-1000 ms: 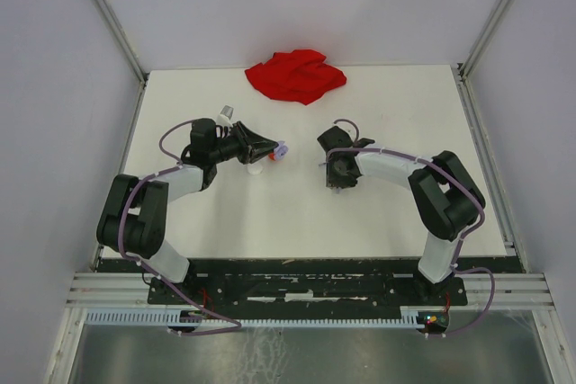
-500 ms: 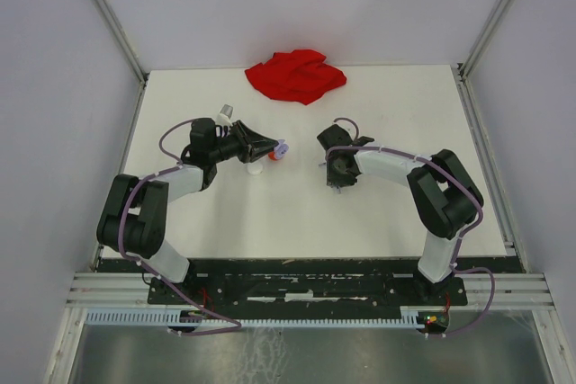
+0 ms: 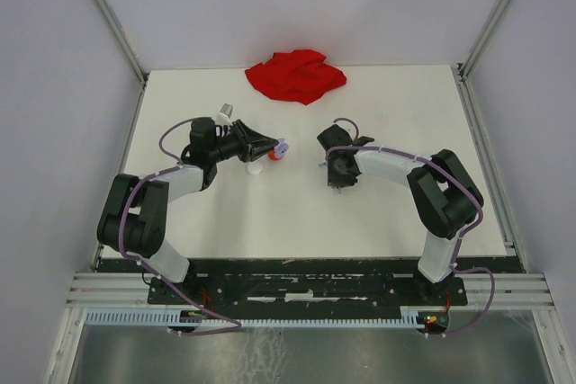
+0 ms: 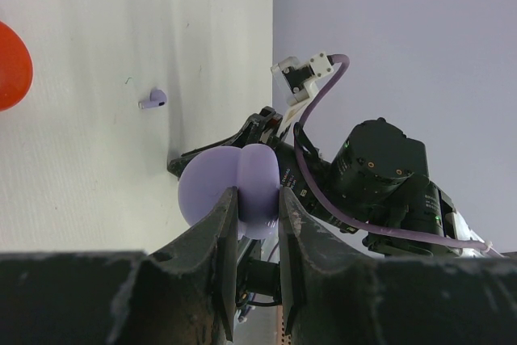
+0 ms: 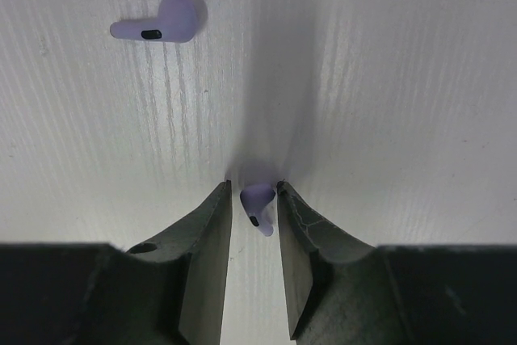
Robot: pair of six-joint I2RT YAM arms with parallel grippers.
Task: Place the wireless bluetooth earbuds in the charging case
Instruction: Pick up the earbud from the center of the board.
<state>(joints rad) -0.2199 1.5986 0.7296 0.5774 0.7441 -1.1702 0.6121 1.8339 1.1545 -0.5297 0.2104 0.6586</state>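
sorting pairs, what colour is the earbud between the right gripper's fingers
Lavender earbud, best in the right wrist view.

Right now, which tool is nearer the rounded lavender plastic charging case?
Left. The left tool is shut on the rounded lavender plastic charging case; the right tool stands apart, straddling a small lavender earbud.

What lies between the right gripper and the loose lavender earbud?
Only bare table separates the right gripper from the loose earbud, shown in the right wrist view.
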